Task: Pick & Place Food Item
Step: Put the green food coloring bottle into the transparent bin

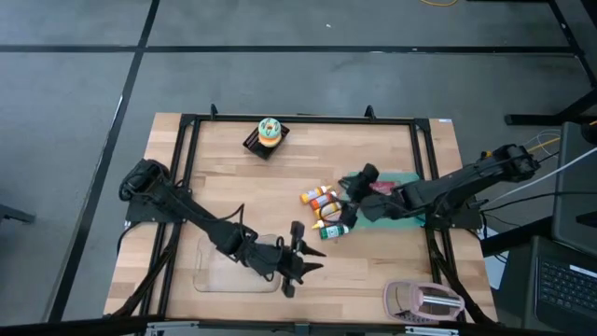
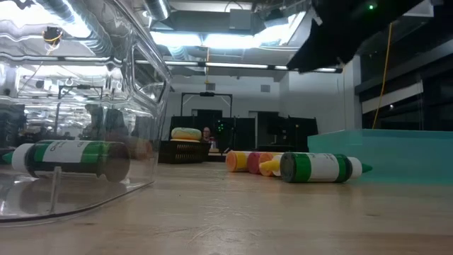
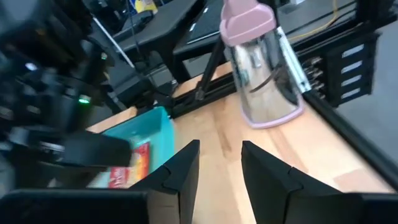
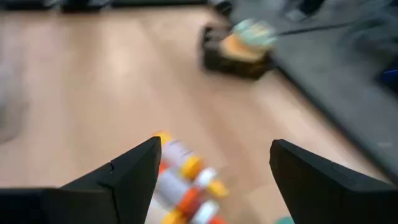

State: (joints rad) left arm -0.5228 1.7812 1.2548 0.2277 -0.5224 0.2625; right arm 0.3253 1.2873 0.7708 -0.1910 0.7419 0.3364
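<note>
Approach step: right gripper (image 1: 359,179) spread wide, empty, above orange-capped bottles (image 1: 320,196). Left gripper (image 1: 300,261) parted, empty, near clear tray (image 1: 207,280). Next: descend, close on one bottle.

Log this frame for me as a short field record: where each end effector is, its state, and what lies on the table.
left end effector: near the table's front edge, beside the clear tray, fingers apart, holding nothing
right end effector: open, empty, above the bottle cluster
bottles: orange-capped bottles and a green-banded bottle lying on the wood
teal bin: under the right arm
doughnut: on a dark holder at the far edge
pink-lidded container: at the front right corner
</note>
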